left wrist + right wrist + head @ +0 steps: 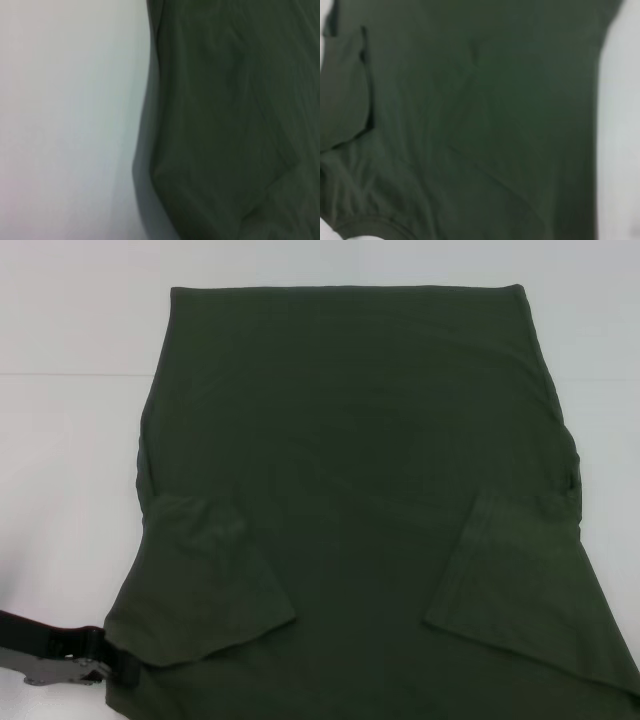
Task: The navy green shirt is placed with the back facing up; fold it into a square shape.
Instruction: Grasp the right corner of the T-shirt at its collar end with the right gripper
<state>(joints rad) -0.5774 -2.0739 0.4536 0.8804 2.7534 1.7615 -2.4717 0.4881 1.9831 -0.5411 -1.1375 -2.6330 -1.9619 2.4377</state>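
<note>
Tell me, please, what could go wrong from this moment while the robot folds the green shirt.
1. The left gripper sits at the shirt's near left corner beside the folded-in left sleeve; pulling there could drag that sleeve open.
2. The right sleeve lies at a different angle, so the final square may come out uneven.
3. The shirt runs past the near edge of the head view, so its collar end cannot be checked.

The navy green shirt (350, 460) was cut off beside the left gripper (95, 670), whose fingertips were hidden by cloth.

A plain white table (70, 440), seemingly with a faint seam
</note>
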